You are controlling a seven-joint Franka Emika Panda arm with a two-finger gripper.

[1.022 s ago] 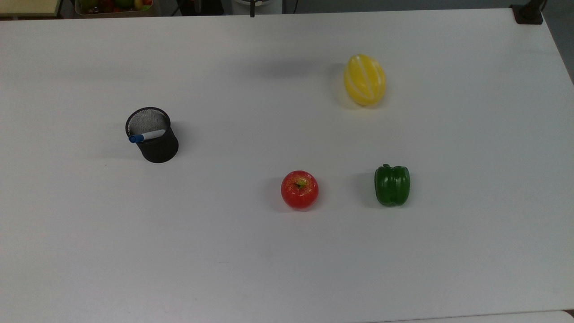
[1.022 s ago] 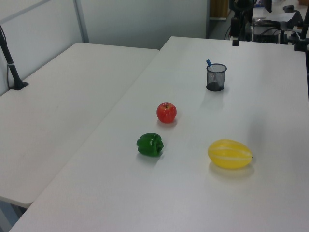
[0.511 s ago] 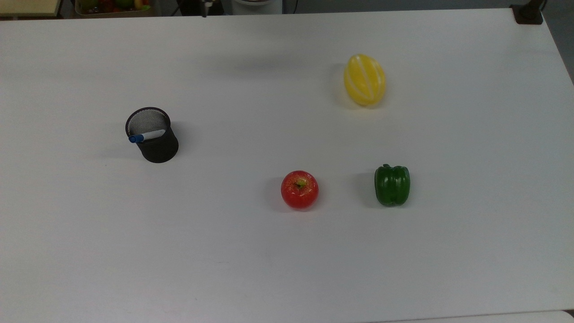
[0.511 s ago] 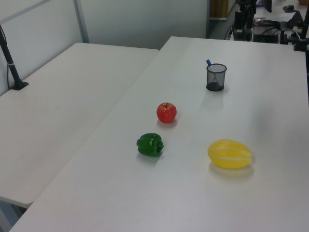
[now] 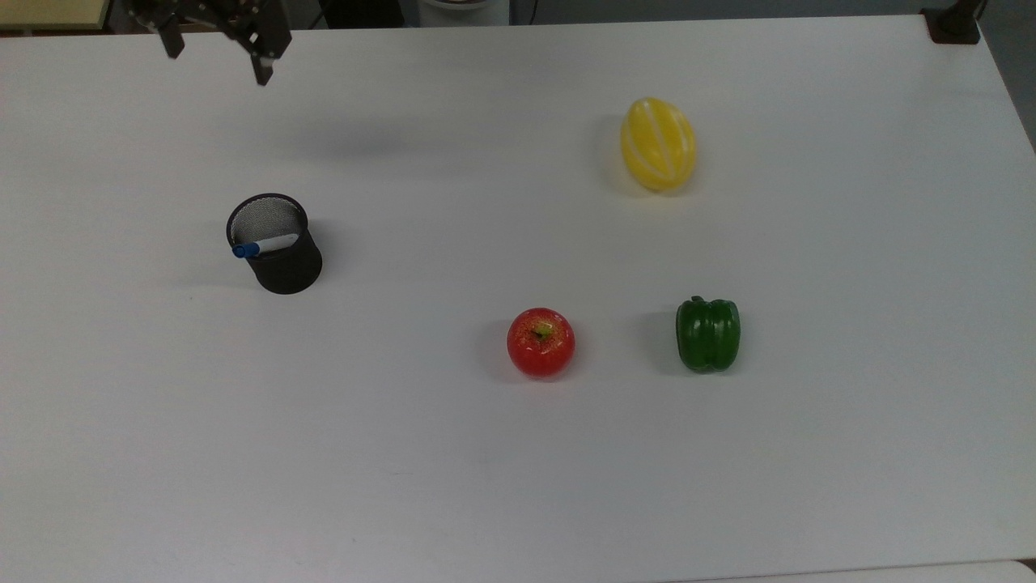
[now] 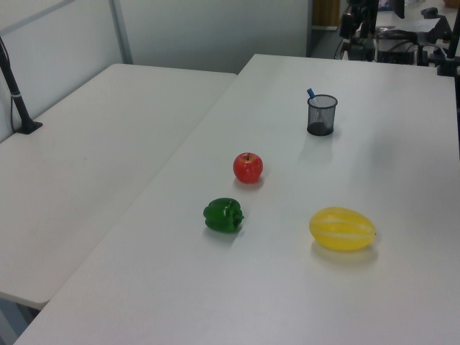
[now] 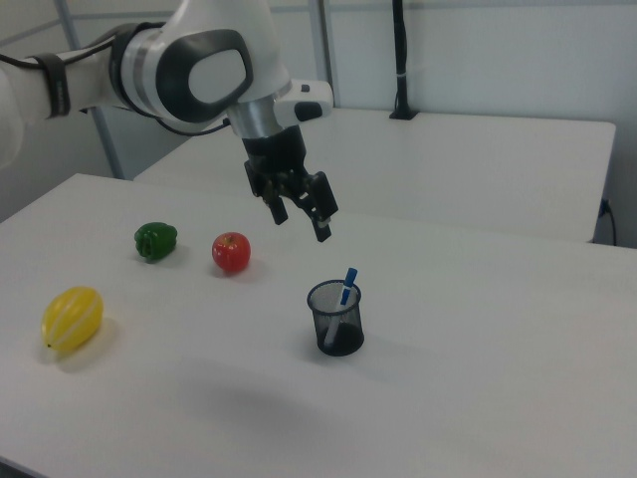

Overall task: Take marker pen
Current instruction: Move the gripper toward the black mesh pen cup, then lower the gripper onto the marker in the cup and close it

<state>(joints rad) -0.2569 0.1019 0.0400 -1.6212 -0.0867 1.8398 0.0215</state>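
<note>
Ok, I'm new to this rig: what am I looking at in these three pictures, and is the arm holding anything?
One white robot arm ends in a black two-finger gripper, open and empty, hanging above the white table. The top view looks straight down; the left view and right view look across from opposite sides. On the table stand a black mesh cup holding the marker pen, blue cap leaning over the rim, plus a red apple, a green pepper and a yellow melon.
</note>
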